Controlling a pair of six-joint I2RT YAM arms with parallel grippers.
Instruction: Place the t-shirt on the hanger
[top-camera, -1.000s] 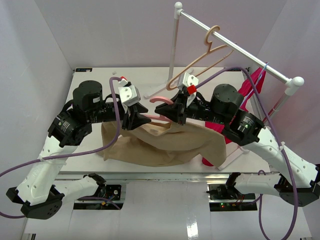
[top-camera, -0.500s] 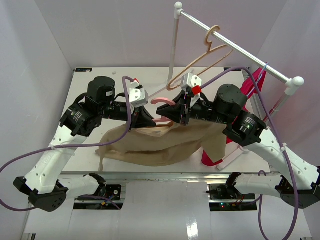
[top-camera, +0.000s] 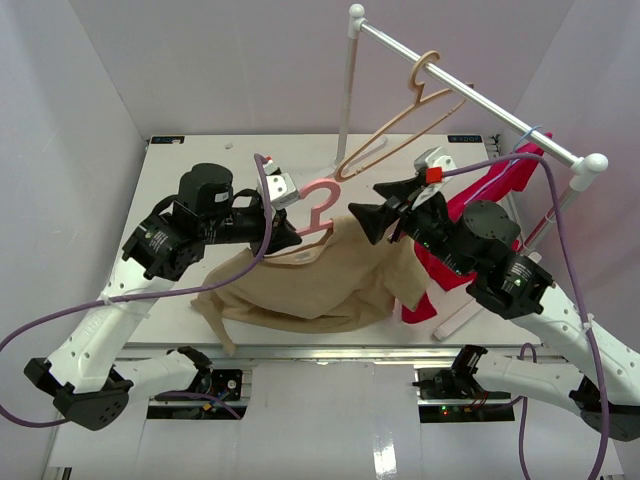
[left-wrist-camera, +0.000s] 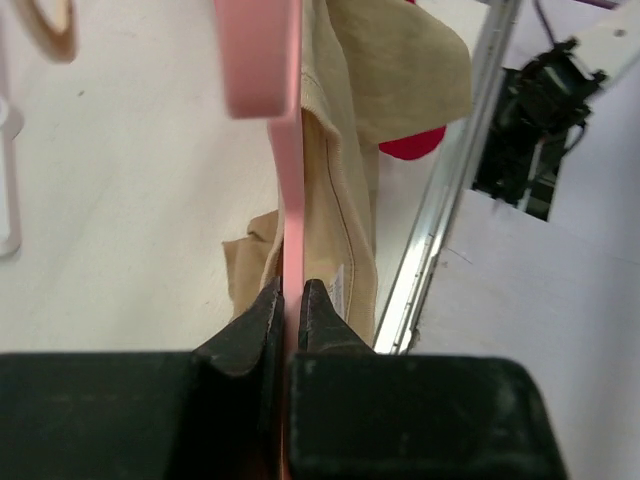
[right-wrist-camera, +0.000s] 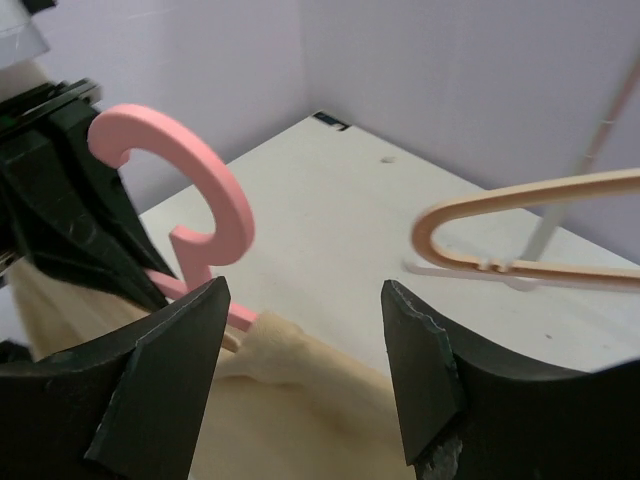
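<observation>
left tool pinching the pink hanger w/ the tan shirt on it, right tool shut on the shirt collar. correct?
Not quite. The right tool is open and holds nothing; the right wrist view shows it spread wide, clear of the tan shirt. The rest stands: the left tool is pinching the pink hanger, with the shirt on it.

- No legible text, brand, number or sign in any view.
- Dark marks (top-camera: 462, 138) on the table (top-camera: 200, 155) far edge: too small to read.
- White tag (left-wrist-camera: 340, 287) inside the t-shirt (left-wrist-camera: 350, 180): characters not discernible.
</observation>
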